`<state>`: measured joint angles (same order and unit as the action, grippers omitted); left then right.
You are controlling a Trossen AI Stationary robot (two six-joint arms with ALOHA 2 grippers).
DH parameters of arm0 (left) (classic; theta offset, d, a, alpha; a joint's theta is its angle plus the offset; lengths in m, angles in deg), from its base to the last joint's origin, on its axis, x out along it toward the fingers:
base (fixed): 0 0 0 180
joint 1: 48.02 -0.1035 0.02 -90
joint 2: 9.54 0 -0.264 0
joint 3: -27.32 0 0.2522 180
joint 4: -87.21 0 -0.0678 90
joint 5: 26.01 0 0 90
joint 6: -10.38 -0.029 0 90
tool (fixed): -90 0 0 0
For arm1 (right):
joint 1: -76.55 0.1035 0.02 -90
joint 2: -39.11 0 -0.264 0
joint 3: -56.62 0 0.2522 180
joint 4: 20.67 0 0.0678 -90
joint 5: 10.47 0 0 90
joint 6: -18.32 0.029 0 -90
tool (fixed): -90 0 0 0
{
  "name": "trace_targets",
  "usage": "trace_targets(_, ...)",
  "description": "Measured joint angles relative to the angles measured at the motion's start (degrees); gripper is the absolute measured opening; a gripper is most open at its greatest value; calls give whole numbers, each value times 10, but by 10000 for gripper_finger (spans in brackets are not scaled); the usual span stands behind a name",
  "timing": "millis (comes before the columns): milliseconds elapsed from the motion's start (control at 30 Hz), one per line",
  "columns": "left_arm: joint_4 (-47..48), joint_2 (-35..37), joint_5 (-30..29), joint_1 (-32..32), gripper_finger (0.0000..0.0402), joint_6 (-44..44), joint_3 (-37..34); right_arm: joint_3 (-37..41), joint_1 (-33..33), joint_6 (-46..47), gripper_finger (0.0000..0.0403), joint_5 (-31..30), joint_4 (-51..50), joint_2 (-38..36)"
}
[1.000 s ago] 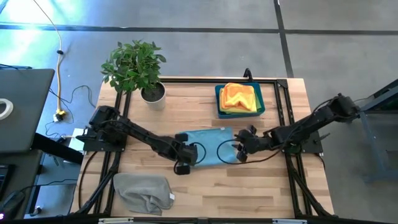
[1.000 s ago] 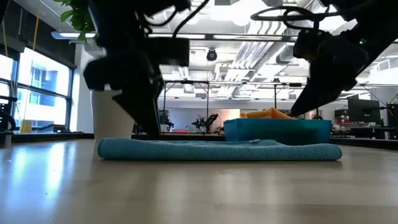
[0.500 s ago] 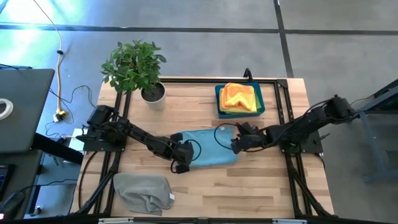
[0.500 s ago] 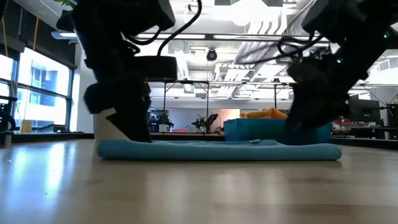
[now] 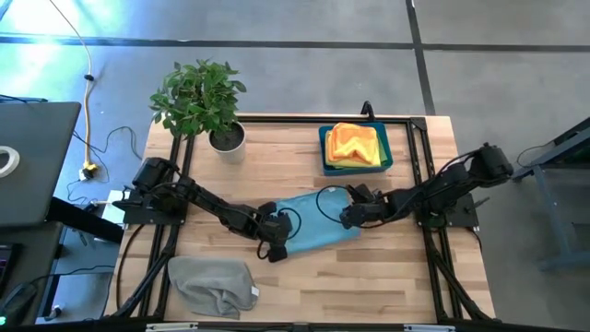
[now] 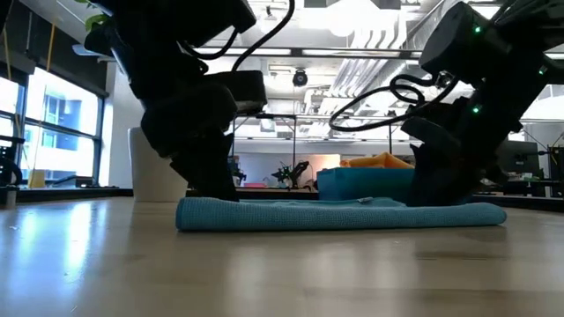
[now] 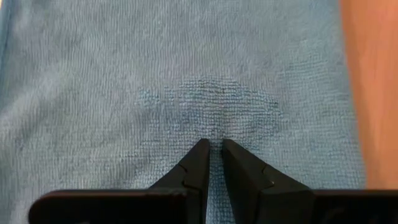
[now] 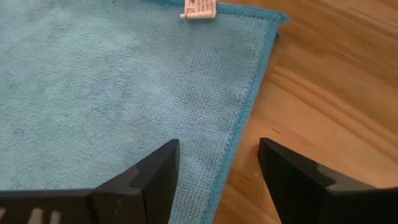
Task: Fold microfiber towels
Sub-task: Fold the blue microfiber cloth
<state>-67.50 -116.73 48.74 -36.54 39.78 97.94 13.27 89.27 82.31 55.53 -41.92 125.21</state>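
So the light blue towel (image 5: 313, 221) lies flat mid-bench, left end effector (image 7: 212, 163) pinched nearly closed on its left edge, while the right end effector (image 8: 217, 163) hangs half open, holding nothing, straddling the hem at its right edge, so right's nearer that side.

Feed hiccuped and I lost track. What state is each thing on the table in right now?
Light blue towel: flat mid-table.
Grey towel: crumpled, unfolded.
Blue bin: holds orange and yellow towels.
Left pincer: nearly shut, tips on the light blue towel.
Right pincer: open, straddling the towel's edge.
Potted plant: upright.
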Motion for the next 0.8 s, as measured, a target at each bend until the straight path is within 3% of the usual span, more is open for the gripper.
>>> trace_targets(533, -25, 3, -18, -6, 37, -21, 0, 2, 11, -35, 97, -4, 24, 6)
trace_targets(800, -25, 40, -19, -6, 37, -35, 1, 0, 12, -75, 12, -8, -1, 6)
